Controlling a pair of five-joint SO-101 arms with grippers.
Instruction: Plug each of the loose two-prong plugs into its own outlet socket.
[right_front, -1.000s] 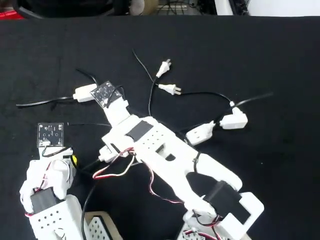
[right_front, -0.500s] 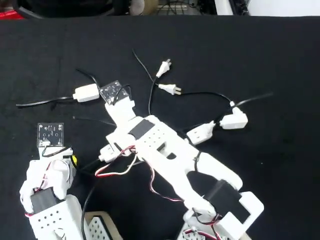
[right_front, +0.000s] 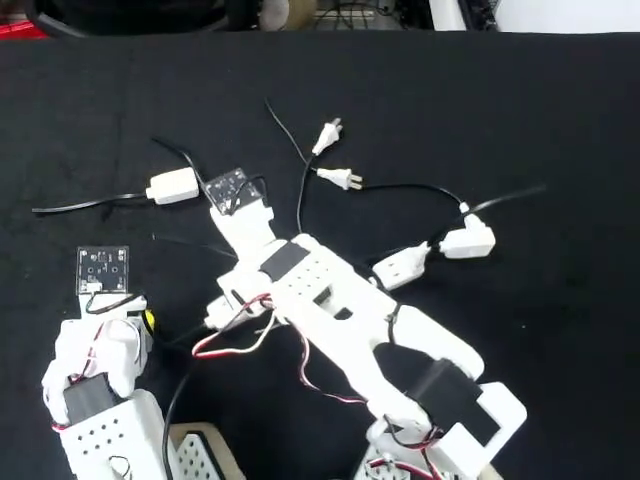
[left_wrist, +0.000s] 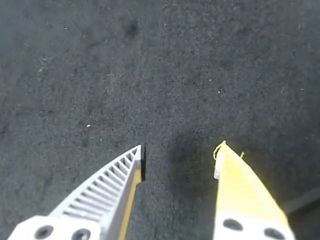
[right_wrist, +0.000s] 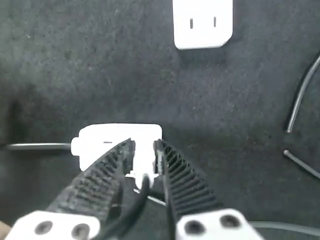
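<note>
In the right wrist view my right gripper (right_wrist: 144, 144) is shut on a small white plug (right_wrist: 143, 174) with a black cord. It is held right up against a white outlet socket (right_wrist: 102, 141) whose cord runs off sideways. A second white socket (right_wrist: 202, 22) with two slots lies farther off. In the high view the right gripper (right_front: 230, 190) is just right of a white socket (right_front: 172, 186). Two loose two-prong plugs (right_front: 328, 134) (right_front: 345, 179) lie beyond it. My left gripper (left_wrist: 180, 148) hangs open over bare black cloth, holding nothing.
Two more white socket blocks (right_front: 400, 267) (right_front: 467, 242) lie right of the right arm, joined by black cords. Thin black cords loop across the middle of the black table (right_front: 560, 120). The left arm (right_front: 95, 370) stays at the near left corner.
The right gripper has moved only a little and is still shut on the plug, right up against the white socket. The left arm has barely moved.
</note>
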